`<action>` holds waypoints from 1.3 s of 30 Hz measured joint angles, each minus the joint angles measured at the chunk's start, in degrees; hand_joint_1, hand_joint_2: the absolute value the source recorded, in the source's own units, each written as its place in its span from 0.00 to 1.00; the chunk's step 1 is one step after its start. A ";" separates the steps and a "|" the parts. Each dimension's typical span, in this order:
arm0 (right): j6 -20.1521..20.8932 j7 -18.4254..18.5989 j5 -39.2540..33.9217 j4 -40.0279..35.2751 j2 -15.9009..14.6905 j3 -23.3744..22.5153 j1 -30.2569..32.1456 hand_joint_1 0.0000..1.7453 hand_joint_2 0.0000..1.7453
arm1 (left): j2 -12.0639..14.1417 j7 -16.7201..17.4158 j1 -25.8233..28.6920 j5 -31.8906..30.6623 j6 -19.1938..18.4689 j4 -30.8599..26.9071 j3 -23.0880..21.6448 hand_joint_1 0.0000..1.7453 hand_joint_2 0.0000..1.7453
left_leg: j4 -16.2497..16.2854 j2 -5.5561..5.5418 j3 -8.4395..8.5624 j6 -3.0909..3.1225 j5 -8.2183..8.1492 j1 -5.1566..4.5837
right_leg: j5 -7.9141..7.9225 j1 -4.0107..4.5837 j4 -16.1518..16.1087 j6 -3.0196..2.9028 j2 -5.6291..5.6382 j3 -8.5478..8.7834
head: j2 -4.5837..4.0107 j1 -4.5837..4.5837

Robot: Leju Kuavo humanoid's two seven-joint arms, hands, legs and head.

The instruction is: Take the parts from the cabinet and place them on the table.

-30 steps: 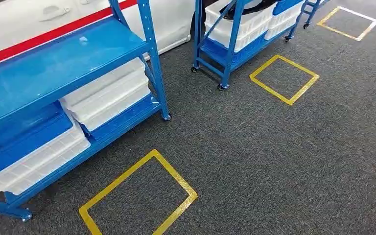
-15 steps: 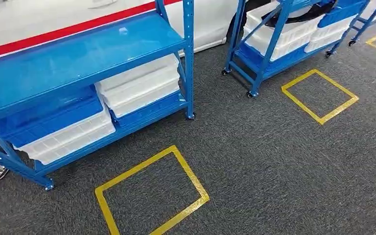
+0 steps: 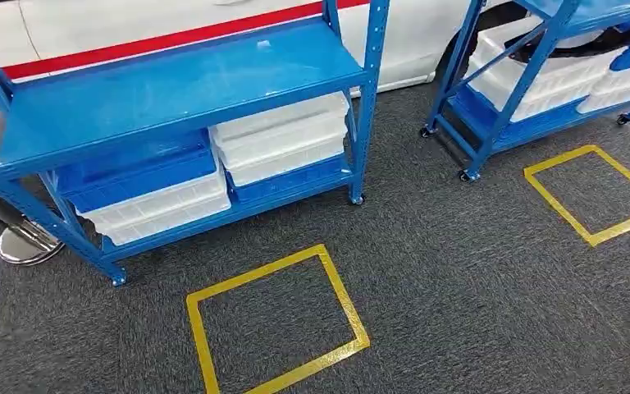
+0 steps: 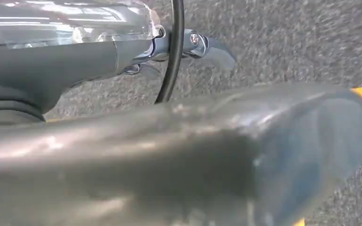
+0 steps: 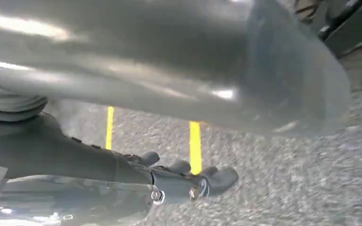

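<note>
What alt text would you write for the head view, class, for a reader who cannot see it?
A blue rack stands on grey carpet, with white bins on its lower shelf. A yellow tape square marks the floor before it; a second rack stands to the right.

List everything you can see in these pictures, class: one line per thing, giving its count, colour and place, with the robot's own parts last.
Shelving racks: two, blue, on castors, standing on the carpet in front of the white surface; the right one is cut off by the frame.
Storage bins: white and blue, stacked on the lower shelves of both racks; exact count unclear.
Tape squares: two, yellow, on the carpet, one before each rack; the second lies to the right.
White surface with a red stripe: one, behind the racks.
Carpet: dark grey.
Left hand: hangs over the carpet, holding nothing.
Right hand: the same.
</note>
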 joint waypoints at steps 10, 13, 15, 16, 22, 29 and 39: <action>0.63 0.00 0.04 0.00 -1.18 0.00 0.17 0.00 0.00 | -0.04 0.00 0.14 0.04 -0.02 0.00 0.22 0.00 0.00 | 6.85 7.24 -1.76 -0.26 -2.43 -0.13 | -0.12 0.65 -0.75 -1.77 -7.70 0.69 | 0.00 -0.02; 2.04 -0.06 0.15 0.02 -1.20 0.02 0.18 0.00 0.00 | 0.02 -0.07 -0.31 0.02 -0.15 0.00 0.28 0.00 0.00 | 0.13 10.91 1.25 1.25 -1.41 -1.36 | -0.44 0.88 -0.70 -1.08 -9.34 0.87 | 0.00 -0.02; 2.54 -0.24 0.18 0.02 -1.20 0.00 -0.07 0.00 0.00 | 0.02 -0.11 -0.12 0.00 -0.35 0.00 0.31 0.00 0.00 | 0.18 9.90 1.02 1.54 -1.36 -1.50 | -0.32 0.76 -0.98 -0.48 -10.20 1.13 | 0.00 -0.02; 2.12 -0.46 0.15 0.02 -1.20 0.00 -0.31 0.00 0.00 | 0.02 -0.20 0.08 0.00 -0.37 0.00 0.35 0.00 0.00 | -0.53 9.43 1.21 1.92 -1.03 -1.39 | -0.26 0.89 -1.20 -0.14 -10.54 1.47 | 0.00 -0.02; 2.86 -0.90 0.11 -0.04 -0.46 0.00 0.07 0.00 0.00 | -0.13 -1.20 -0.08 0.04 -1.27 0.00 0.42 0.00 0.00 | -2.05 7.45 1.97 2.88 -0.35 -0.45 | -7.46 0.38 15.16 1.04 -3.60 -6.89 | 0.00 0.00; 3.76 -1.22 0.07 -0.07 -0.22 0.00 0.27 0.00 0.00 | -0.13 -1.18 -0.01 0.04 -1.57 0.00 0.44 0.00 0.00 | -0.63 6.26 2.94 0.63 -2.59 -0.47 | 0.64 -0.15 -0.62 0.56 -3.30 -0.45 | 0.00 0.00; 4.02 -1.22 0.00 -0.09 -1.31 -0.04 0.50 0.00 0.00 | -0.13 -1.09 0.42 0.04 -1.55 0.00 0.46 0.00 0.00 | 16.38 6.38 -8.62 -0.84 -5.28 0.14 | -2.57 0.22 -1.09 -1.63 -3.41 3.57 | 0.00 -0.02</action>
